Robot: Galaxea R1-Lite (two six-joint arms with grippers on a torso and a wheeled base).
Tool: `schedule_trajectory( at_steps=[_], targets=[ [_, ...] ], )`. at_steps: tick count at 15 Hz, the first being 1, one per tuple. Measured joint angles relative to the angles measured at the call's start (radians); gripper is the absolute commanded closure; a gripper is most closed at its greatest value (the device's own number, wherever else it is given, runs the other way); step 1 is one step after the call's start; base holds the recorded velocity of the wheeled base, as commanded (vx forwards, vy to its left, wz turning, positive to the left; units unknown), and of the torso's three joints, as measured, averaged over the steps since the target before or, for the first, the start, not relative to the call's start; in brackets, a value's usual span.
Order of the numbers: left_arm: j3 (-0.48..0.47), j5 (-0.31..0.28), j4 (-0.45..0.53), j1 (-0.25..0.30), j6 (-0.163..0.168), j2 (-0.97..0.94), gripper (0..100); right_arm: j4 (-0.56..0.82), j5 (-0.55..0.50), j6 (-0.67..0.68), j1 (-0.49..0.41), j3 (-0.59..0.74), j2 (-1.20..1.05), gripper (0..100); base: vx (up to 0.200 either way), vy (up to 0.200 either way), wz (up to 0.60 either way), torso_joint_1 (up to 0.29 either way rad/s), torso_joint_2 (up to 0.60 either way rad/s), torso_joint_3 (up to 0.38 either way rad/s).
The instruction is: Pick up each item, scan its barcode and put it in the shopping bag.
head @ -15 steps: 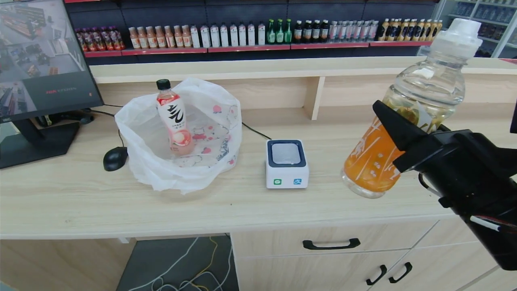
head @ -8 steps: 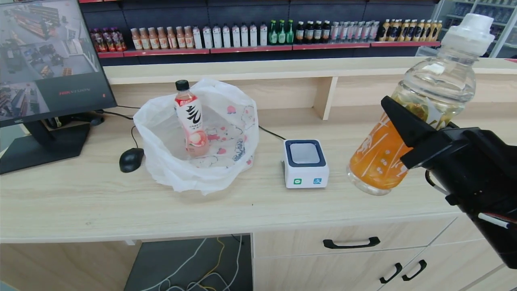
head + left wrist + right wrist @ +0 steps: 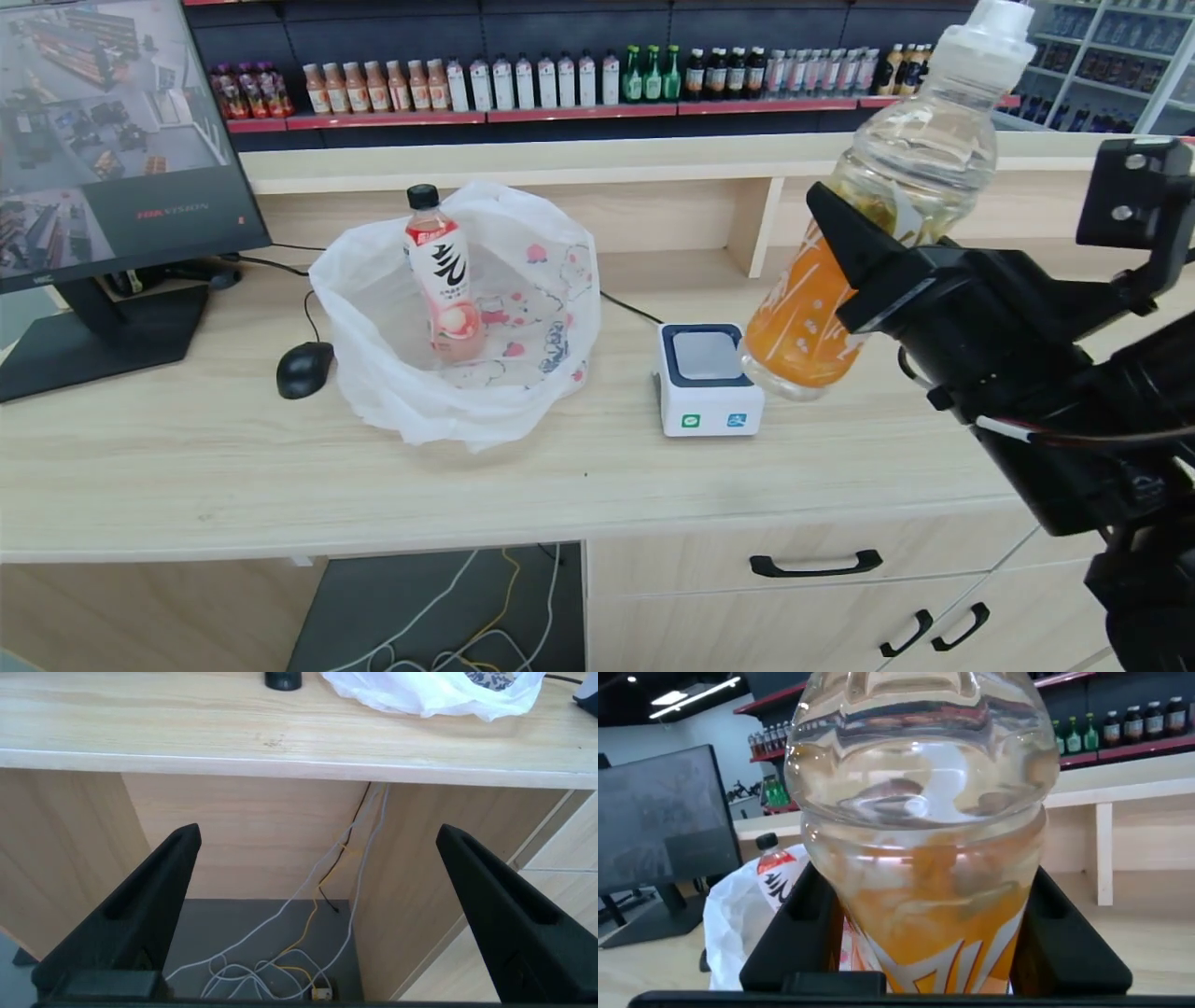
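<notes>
My right gripper (image 3: 882, 257) is shut on an orange drink bottle (image 3: 859, 224) with a white cap, held tilted in the air. Its base hangs just above the right edge of the white barcode scanner (image 3: 705, 378) on the counter. In the right wrist view the orange bottle (image 3: 924, 849) sits between the fingers (image 3: 794, 919). A white shopping bag (image 3: 467, 317) stands open left of the scanner, with a pink drink bottle (image 3: 439, 275) upright inside it. My left gripper (image 3: 318, 905) hangs open in front of the counter edge, with nothing between its fingers.
A monitor (image 3: 103, 149) stands at the counter's far left, with a black mouse (image 3: 303, 369) beside the bag. A raised shelf ledge (image 3: 523, 159) runs along the back, with drink shelves behind. Drawers (image 3: 812, 565) sit under the counter (image 3: 233, 467). Cables (image 3: 299, 943) hang beneath the counter.
The right gripper has carried the orange bottle left and up, from right of the scanner to over its right edge. Earlier, the head camera shifted, moving the whole scene rightward.
</notes>
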Motion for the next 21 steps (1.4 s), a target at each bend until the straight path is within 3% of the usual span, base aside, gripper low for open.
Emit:
schedule_trajectory(
  at_steps=[6, 11, 13, 16, 21],
  targets=[
    [0.000, 0.000, 0.000, 0.001, 0.000, 0.000, 0, 0.000, -0.007, 0.201, 0.017, -0.185, 0.176, 100, 0.000, 0.000, 0.00, 0.000, 0.00, 0.000],
    [0.000, 0.001, 0.000, 0.001, 0.000, 0.000, 0, 0.000, -0.084, 0.500, -0.004, -0.274, 0.264, 100, 0.000, 0.000, 0.00, 0.000, 0.00, 0.000],
    [0.000, 0.000, 0.000, 0.001, 0.000, 0.000, 0, -0.001, -0.085, 0.673, -0.060, -0.302, 0.293, 100, 0.000, 0.000, 0.00, 0.000, 0.00, 0.000],
    [0.000, 0.000, 0.000, 0.001, 0.000, 0.000, 0, -0.001, -0.086, 0.816, -0.120, -0.319, 0.327, 100, 0.000, 0.000, 0.00, 0.000, 0.00, 0.000],
    [0.000, 0.000, 0.000, 0.001, 0.000, 0.000, 0, -0.001, -0.048, 0.905, -0.184, -0.329, 0.385, 100, 0.000, 0.000, 0.00, 0.000, 0.00, 0.000]
  ],
)
